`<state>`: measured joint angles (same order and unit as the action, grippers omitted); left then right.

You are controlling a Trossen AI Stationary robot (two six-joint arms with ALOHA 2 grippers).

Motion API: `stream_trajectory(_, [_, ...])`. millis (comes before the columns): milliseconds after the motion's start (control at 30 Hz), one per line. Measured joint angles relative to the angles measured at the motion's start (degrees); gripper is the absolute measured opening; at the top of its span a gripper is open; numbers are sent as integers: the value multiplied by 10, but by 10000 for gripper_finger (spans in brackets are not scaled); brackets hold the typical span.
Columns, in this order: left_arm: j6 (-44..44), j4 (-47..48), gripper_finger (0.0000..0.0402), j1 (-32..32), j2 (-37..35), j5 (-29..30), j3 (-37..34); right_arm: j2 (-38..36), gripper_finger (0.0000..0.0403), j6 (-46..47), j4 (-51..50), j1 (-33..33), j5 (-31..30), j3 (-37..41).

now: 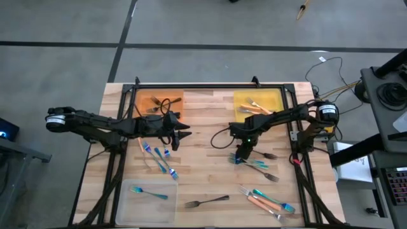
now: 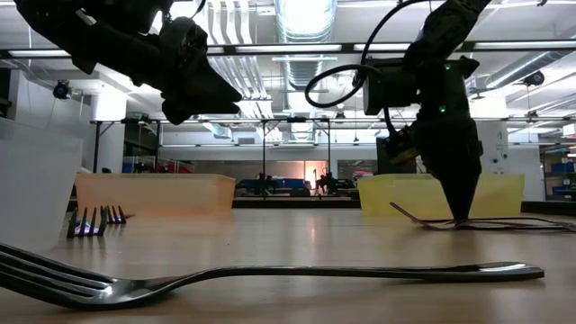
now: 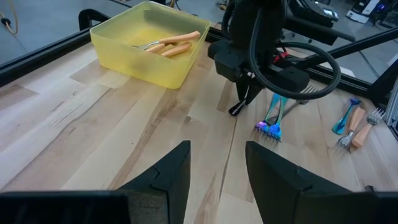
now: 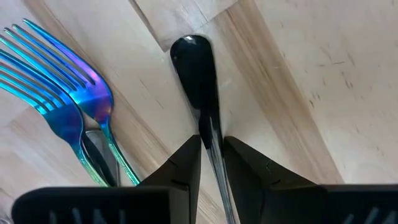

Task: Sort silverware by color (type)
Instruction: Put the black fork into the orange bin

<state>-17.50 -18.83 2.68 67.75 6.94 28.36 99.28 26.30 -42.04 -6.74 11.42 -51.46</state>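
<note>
My right gripper [image 1: 241,154] points down at the table's middle right, shut on a dark grey fork [image 1: 267,154]. Two blue-teal forks [image 4: 68,99] lie right beside it. My left gripper [image 1: 181,135] hangs open and empty above the table's middle left; its gap shows in the left wrist view [image 3: 217,168]. Other blue-teal forks [image 1: 159,159] lie below it. More orange-handled and blue-teal pieces [image 1: 267,200] lie at the near right. A dark fork [image 1: 206,202] lies near the front edge. My right gripper pinches the dark fork's handle [image 4: 210,134] between its two fingers, a little back from the handle's rounded free end [image 4: 193,56]. The fingers come from above, pointing down, one on each side of the handle. The fork lies on the table.
An orange tray [image 1: 143,100] with dark forks stands at the far left. A yellow tray [image 1: 273,102] with orange-handled pieces stands at the far right. A clear tray [image 1: 130,210] with one blue-teal fork stands at the near left. A black frame rims the table.
</note>
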Motion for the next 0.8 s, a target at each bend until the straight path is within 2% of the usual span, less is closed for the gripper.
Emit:
stream_trajectory(200, [0, 0, 135, 0, 0, 0, 0, 18, 63, -9, -11, 6, 9, -3])
stream_trajectory(533, [4, 2, 135, 0, 0, 0, 0, -50, 63, -2, -48, 7, 21, -2])
stream_trajectory(800, [5, 2, 135, 0, 0, 0, 0, -61, 68, 22, -101, 9, 39, 1])
